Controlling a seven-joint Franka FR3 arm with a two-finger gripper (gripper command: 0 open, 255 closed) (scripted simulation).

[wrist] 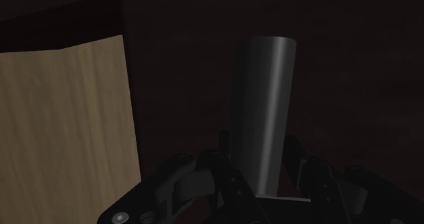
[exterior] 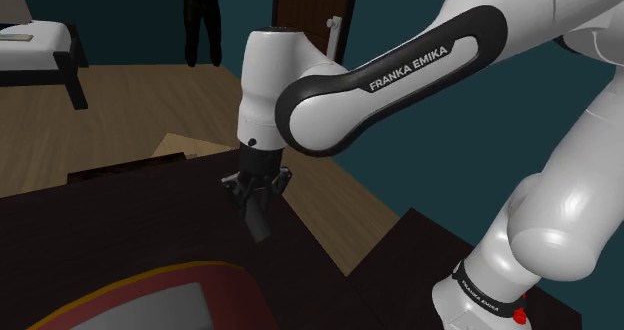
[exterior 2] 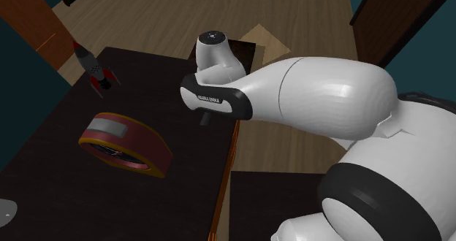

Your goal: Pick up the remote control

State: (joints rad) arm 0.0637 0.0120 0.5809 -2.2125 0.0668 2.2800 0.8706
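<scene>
A dark grey, long, slim remote control sticks out from between my black fingers, which clasp its near end. In the shoulder view my gripper hangs over the dark table near its far edge. The remote control points down from it, tilted, and its lower end seems to be just above the tabletop. In the wrist view the gripper is shut on the remote, with the dark tabletop behind it. The white arm hides most of the hand in the second exterior view.
A red and grey oval ring-shaped object lies on the table close to the stand's side. A toy rocket stands at a far corner. The table edge drops to wooden floor, where a flat tan sheet lies.
</scene>
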